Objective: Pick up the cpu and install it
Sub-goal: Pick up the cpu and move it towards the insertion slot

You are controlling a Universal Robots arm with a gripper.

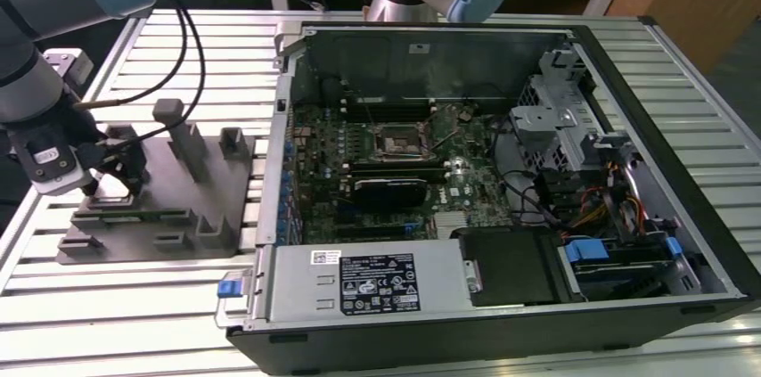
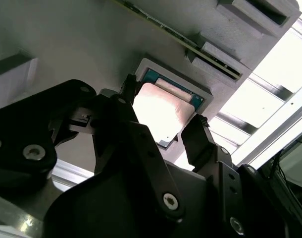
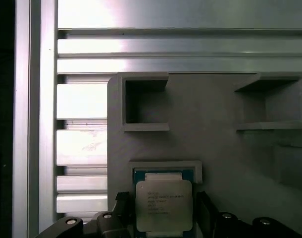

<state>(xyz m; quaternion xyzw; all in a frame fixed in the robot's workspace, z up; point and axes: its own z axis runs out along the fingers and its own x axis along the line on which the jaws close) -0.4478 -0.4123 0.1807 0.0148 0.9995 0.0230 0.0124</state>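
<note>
Cpu (image 3: 164,206) lies flat, pale metal top upward, in a shallow framed pocket (image 3: 166,164) of the grey fixture (image 3: 215,148), directly beneath the gripper (image 3: 163,212). In both wrist views the chip (image 2: 163,111) sits between the two black fingers (image 2: 198,131), one on each of two opposite sides. The fingers are spread apart and stand just outside the chip's edges, so the gripper (image 2: 164,104) is open around it and not clamped on it; the chip rests in its pocket, not lifted.

Beyond the chip, away from the gripper's body, the fixture carries two open rectangular recesses (image 3: 143,101) side by side. A thin green-edged board (image 2: 190,47) lies in a slot further out on the same block.

In the exterior view the gripper (image 1: 116,183) hangs from the arm (image 1: 36,65) over one end of the fixture (image 1: 155,217), among its upright posts (image 1: 169,118). The fixture rests on a table of aluminium slats (image 1: 119,306). Well away from the gripper, past the fixture's far edge, an open computer case (image 1: 666,83) lies on its side with the motherboard (image 1: 356,154) exposed and its square metal-framed socket (image 1: 396,141) near the middle of the board.
</note>
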